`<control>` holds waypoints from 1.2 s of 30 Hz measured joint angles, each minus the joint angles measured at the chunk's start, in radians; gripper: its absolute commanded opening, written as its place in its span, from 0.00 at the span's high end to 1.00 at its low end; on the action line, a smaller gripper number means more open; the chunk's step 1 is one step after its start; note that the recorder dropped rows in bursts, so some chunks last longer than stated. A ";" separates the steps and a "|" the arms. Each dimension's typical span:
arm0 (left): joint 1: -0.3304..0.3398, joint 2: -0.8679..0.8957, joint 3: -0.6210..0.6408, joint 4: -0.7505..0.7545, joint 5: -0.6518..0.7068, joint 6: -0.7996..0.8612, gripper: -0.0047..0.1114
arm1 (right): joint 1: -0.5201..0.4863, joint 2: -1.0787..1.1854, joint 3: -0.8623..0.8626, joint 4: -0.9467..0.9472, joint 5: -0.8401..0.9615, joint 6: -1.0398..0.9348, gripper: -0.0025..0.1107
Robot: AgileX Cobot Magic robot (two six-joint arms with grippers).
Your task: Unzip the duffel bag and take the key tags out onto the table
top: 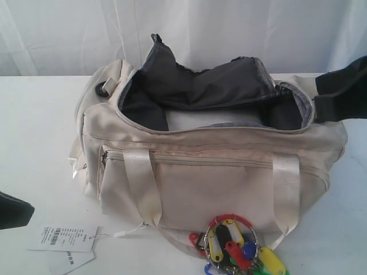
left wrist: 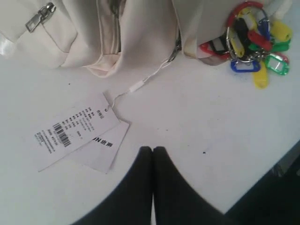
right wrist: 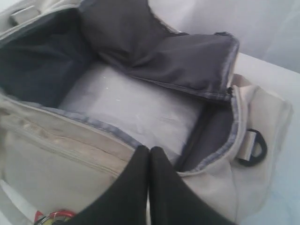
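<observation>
Duffel bag (top: 218, 172), cream satin-like fabric w/ shiny ribbon handles, sits mid white flat desk (top: 40, 114). Its top is unzipped, the grey lining flap is folded back, and the main compartment shows a pale bottom. You see key tags (top: 238, 252), a bunch of red, yellow, green & blue plastic tags on metal rings, lying on desk right against bag's front. Your left end effector (left wrist: 153, 151): jaws pressed together, empty, over desk near white paper price tags (left wrist: 70, 136) w/ barcode. Your right end effector (right wrist: 149, 151): closed too, holding nothing, above bag's open rim.
</observation>
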State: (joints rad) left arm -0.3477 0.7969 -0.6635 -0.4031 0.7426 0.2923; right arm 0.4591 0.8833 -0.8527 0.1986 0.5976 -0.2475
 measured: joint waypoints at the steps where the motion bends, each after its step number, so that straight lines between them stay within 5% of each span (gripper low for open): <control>1: 0.000 0.000 0.000 -0.014 -0.005 0.000 0.96 | 0.000 -0.001 0.010 -0.046 -0.004 0.054 0.98; 27: 0.000 -0.039 0.000 -0.094 -0.050 0.012 0.96 | 0.000 -0.002 0.010 -0.072 -0.006 0.090 0.98; 36: 0.132 -0.275 0.074 -0.074 -0.086 0.064 0.96 | 0.000 -0.002 0.010 -0.072 -0.008 0.090 0.98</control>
State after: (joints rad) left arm -0.2154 0.5218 -0.5895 -0.4769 0.6564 0.3564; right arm 0.4591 0.8814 -0.8427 0.1261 0.5893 -0.1572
